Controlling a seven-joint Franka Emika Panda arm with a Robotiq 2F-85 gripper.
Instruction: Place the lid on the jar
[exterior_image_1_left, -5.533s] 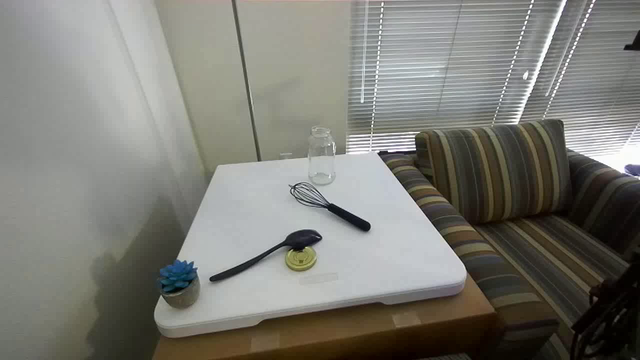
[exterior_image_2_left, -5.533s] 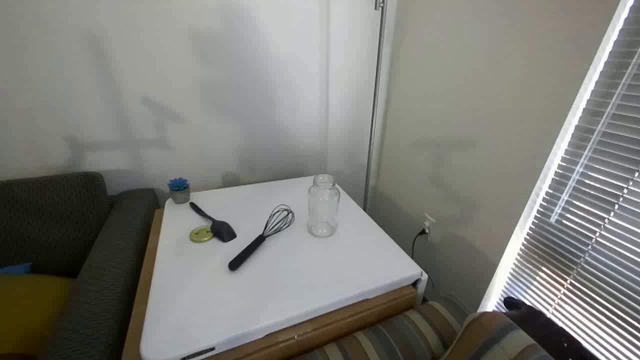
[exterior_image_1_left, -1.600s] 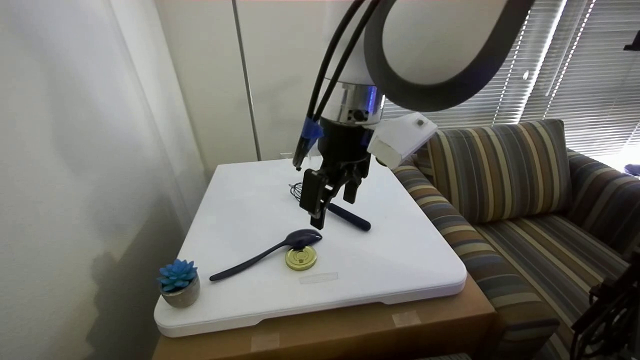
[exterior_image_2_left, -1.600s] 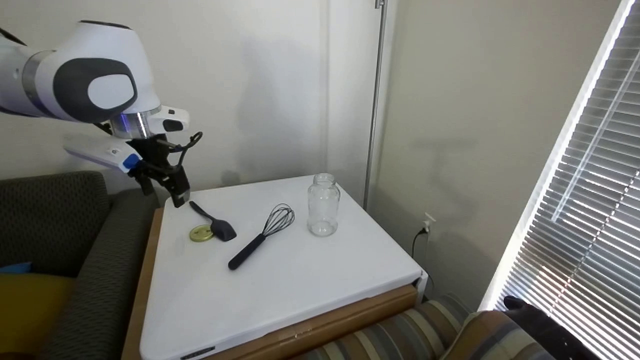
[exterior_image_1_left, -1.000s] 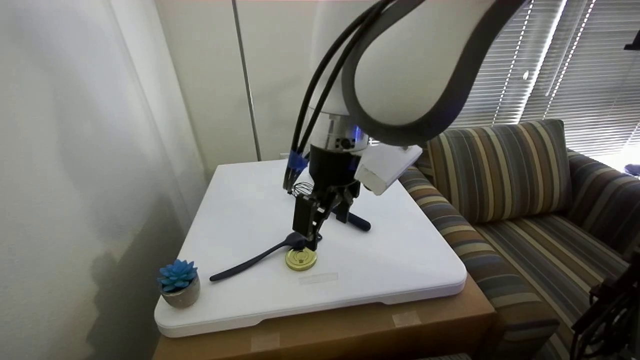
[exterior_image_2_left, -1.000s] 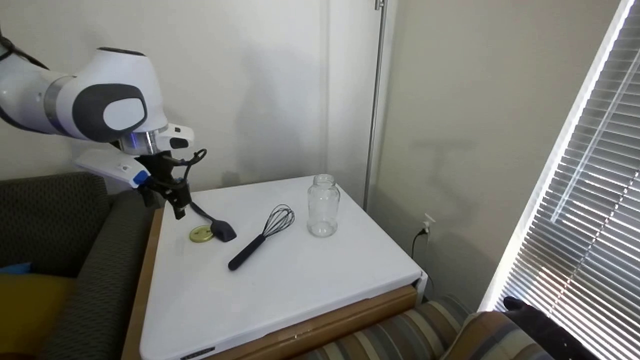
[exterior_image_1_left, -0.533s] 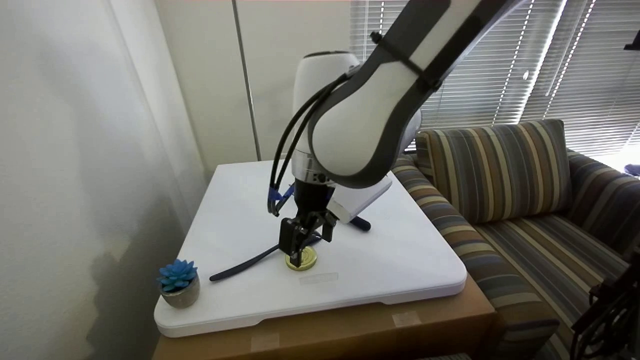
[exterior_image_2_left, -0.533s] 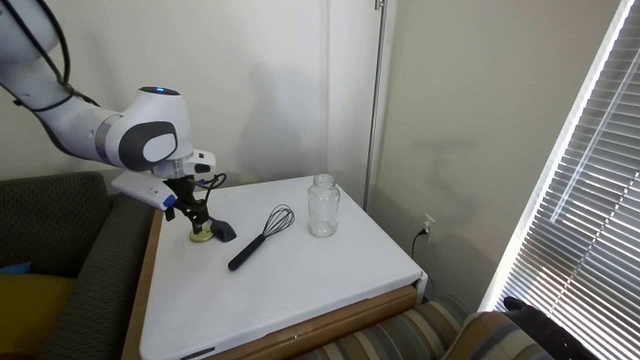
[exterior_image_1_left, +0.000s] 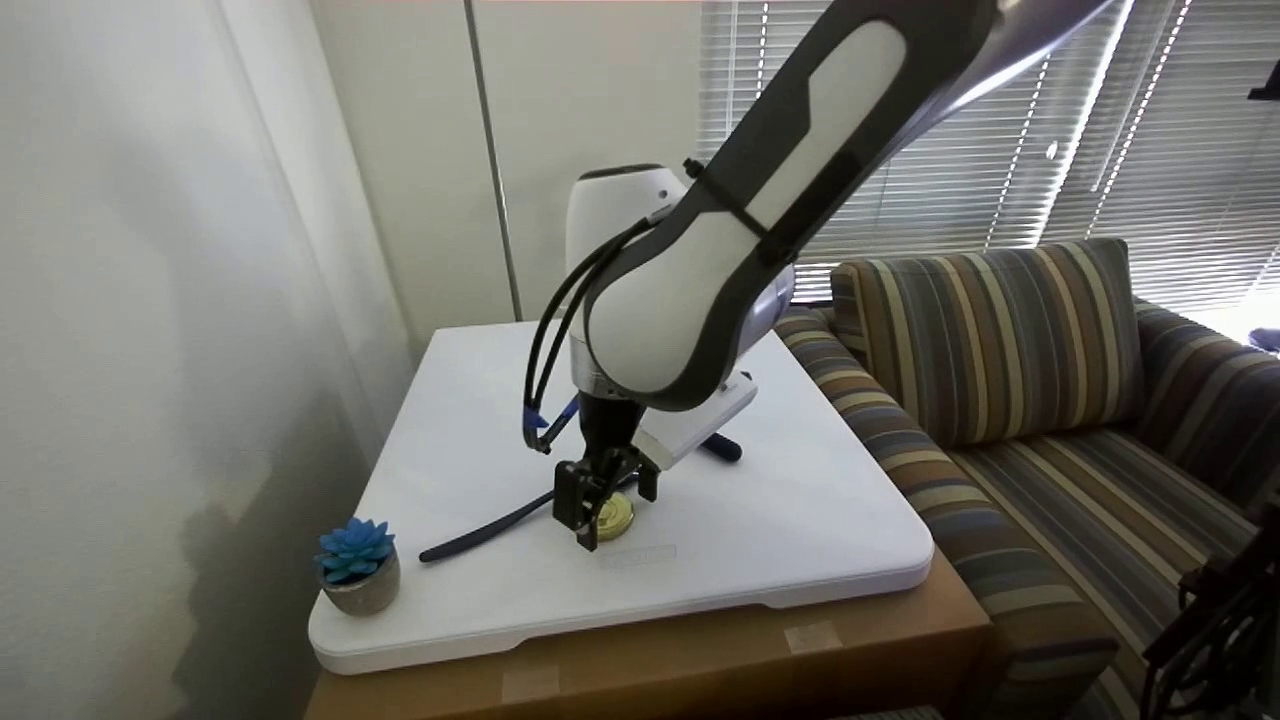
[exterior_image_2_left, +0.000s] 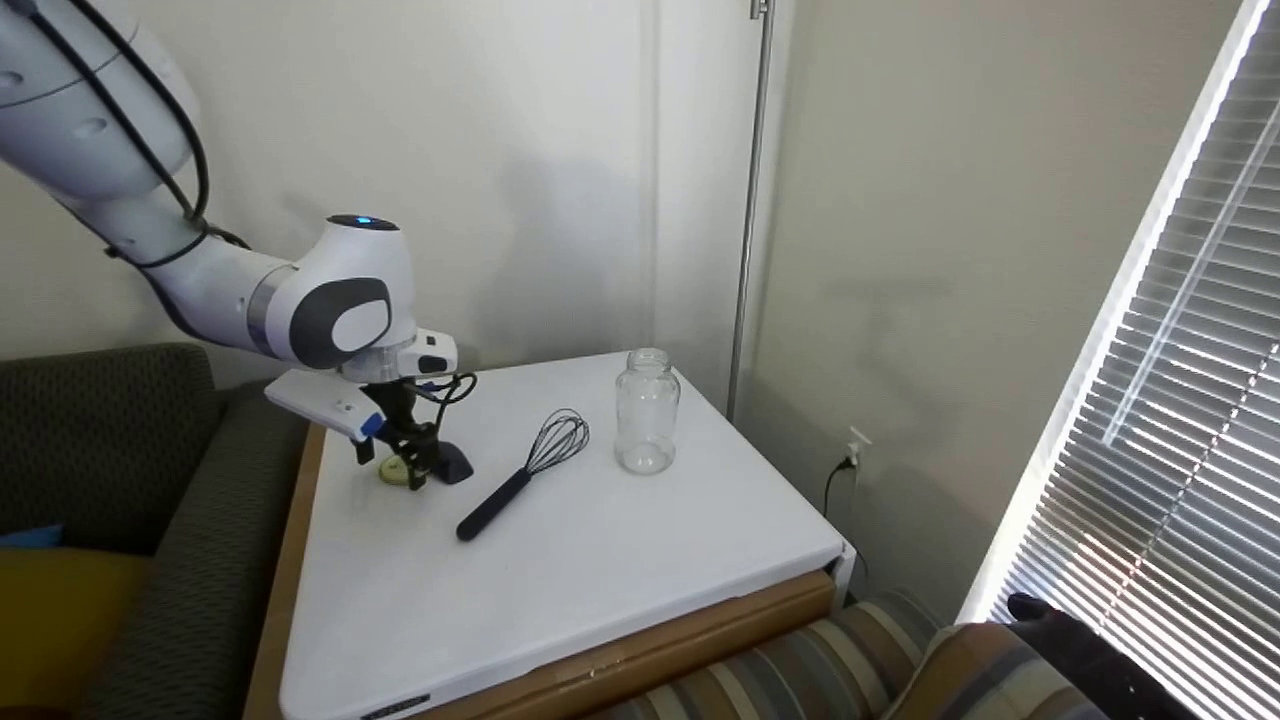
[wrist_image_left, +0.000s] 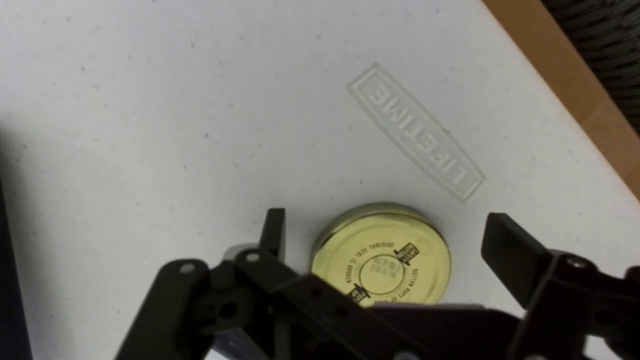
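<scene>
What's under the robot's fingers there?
Below and between the open fingers, the gold lid shows its printed top. In the wrist view the fingers cover its lower edge; whether it touches the nearby black spoon is hidden.

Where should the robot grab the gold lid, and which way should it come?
I'd pinch the lid across its round rim, coming straight down from above. It lies flat and low on the white table, so opposite edges are probably easiest to squeeze. The gripper is open, with the lid showing between its jaws in the wrist view.
</scene>
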